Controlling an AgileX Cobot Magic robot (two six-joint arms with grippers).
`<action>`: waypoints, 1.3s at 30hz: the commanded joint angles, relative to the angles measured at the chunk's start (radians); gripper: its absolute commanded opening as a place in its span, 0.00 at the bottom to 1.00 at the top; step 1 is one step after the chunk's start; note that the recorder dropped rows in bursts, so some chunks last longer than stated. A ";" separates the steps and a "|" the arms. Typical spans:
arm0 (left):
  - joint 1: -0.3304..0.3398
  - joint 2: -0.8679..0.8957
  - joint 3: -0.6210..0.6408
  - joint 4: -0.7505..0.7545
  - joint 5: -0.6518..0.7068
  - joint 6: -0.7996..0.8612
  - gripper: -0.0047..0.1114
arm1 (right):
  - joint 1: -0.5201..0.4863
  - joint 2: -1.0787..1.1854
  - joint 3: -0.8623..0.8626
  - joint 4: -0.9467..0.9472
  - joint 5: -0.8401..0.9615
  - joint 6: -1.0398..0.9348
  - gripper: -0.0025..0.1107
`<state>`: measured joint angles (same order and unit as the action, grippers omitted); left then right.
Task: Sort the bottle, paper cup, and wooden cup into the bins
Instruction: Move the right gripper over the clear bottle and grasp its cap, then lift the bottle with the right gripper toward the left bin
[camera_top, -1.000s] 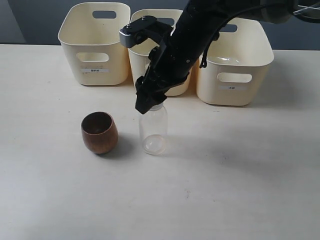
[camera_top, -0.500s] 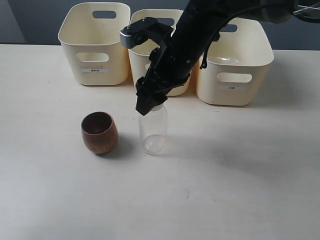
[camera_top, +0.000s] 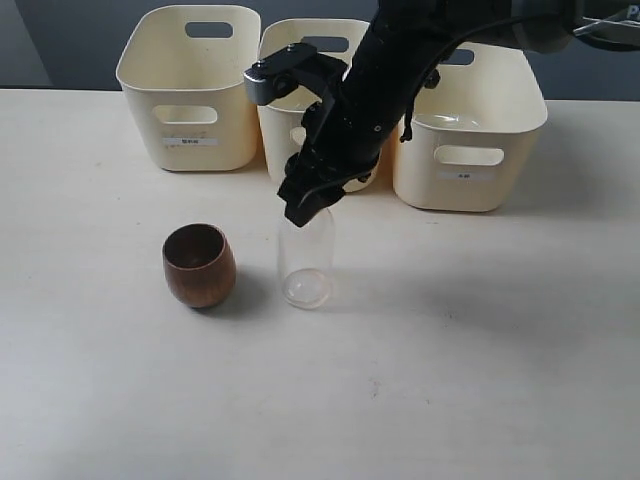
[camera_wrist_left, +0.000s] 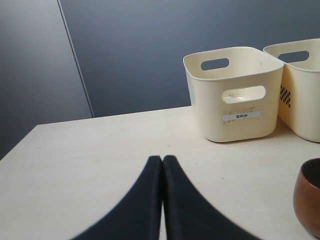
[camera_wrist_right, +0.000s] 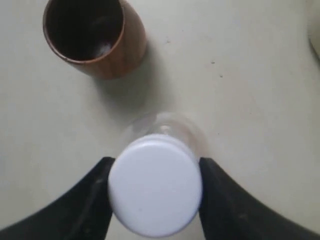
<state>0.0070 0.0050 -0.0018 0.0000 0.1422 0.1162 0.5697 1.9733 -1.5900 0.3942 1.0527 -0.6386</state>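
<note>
The clear bottle (camera_top: 305, 265) stands upright in mid-table, its white cap (camera_wrist_right: 155, 192) clamped between my right gripper's (camera_top: 308, 207) two black fingers from above. I cannot tell whether its base still touches the table. The dark-brown wooden cup (camera_top: 200, 265) sits upright just left of the bottle, apart from it; the right wrist view looks down into the wooden cup (camera_wrist_right: 92, 37). My left gripper (camera_wrist_left: 162, 159) is shut on nothing, high over bare table, with the wooden cup (camera_wrist_left: 309, 200) off to one side. The paper cup is out of view.
Three cream bins line the table's back: the left bin (camera_top: 230, 130), the middle bin (camera_top: 275, 130) partly behind my right arm, and the right bin (camera_top: 500, 180). The left wrist view shows the left bin (camera_wrist_left: 235, 100) and part of the middle bin (camera_wrist_left: 302, 95).
My right gripper, shut on the bottle's cap, has shifted slightly down, and the bottle has hardly moved. The wooden cup has not moved.
</note>
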 joint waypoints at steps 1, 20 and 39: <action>0.000 -0.005 0.002 0.000 -0.007 -0.002 0.04 | -0.001 0.011 0.000 -0.009 0.013 -0.042 0.02; 0.000 -0.005 0.002 0.000 -0.007 -0.002 0.04 | 0.001 -0.029 0.000 -0.033 -0.081 -0.074 0.02; 0.000 -0.005 0.002 0.000 -0.007 -0.002 0.04 | 0.113 -0.199 0.000 -0.032 -0.496 -0.108 0.02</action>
<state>0.0070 0.0050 -0.0018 0.0000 0.1422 0.1162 0.6547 1.7943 -1.5900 0.3579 0.6692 -0.7365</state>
